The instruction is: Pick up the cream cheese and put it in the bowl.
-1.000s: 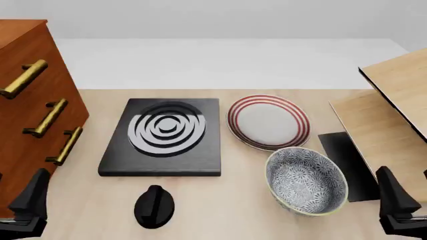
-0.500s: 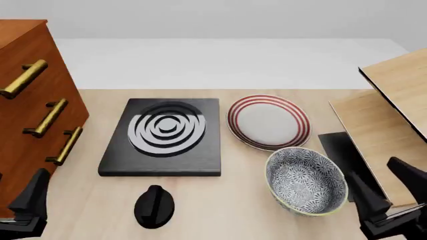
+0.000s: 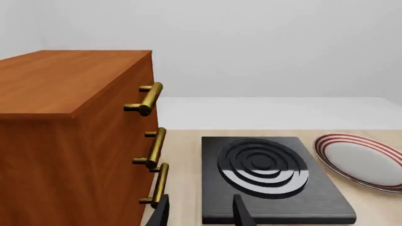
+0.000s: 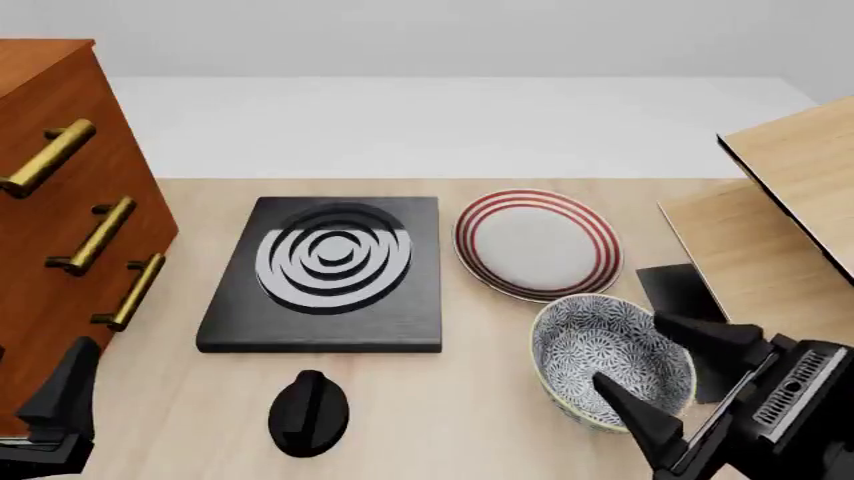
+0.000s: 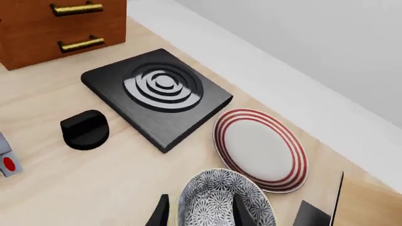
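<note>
The bowl (image 4: 587, 352), deep, blue-grey floral with a yellowish rim, stands at the front right of the table and also shows in the right wrist view (image 5: 220, 200). The cream cheese shows at the left edge of the right wrist view. My right gripper (image 4: 630, 350) is open and empty, tilted, with its fingers spread over the bowl's right side; the right wrist view shows the right gripper (image 5: 201, 201) astride the bowl. My left gripper (image 4: 67, 385) rests at the front left beside the cabinet; the left wrist view shows the left gripper (image 3: 201, 202) open and empty.
A black stove slab (image 4: 327, 270) with rings lies mid-table, with a red-ringed white plate (image 4: 537, 243) to its right. A black knob (image 4: 308, 412) sits in front. A wooden cabinet (image 4: 54, 230) stands left, wooden boards (image 4: 787, 230) right. The cream cheese, a small pale box with a red spot (image 5: 5, 162), shows at the frame edge.
My right gripper has swung from the front right corner leftward, tilting, and now reaches over the bowl. The left arm has not moved.
</note>
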`<state>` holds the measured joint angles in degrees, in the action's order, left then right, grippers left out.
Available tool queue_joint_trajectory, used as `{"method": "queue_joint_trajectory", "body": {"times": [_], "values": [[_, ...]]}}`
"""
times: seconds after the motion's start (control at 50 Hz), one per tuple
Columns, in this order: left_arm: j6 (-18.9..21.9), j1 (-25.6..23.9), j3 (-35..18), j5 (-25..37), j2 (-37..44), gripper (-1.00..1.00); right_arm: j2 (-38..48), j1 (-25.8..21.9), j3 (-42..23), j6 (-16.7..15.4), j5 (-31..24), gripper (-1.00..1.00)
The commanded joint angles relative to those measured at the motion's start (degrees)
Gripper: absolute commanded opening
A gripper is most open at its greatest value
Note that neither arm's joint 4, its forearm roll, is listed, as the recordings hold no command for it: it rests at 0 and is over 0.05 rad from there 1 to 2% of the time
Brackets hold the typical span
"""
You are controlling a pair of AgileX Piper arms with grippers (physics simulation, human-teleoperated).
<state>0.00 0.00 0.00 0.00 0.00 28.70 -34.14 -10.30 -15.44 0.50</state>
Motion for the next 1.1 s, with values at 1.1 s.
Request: {"method": "queue_joint_trajectory", "body": {"times": [1.1], "values": [[0.0,0.0,0.0,0.0,0.0,1.00,60.7,-35.6,-20.9,-0.3,23.6,1.00]]}}
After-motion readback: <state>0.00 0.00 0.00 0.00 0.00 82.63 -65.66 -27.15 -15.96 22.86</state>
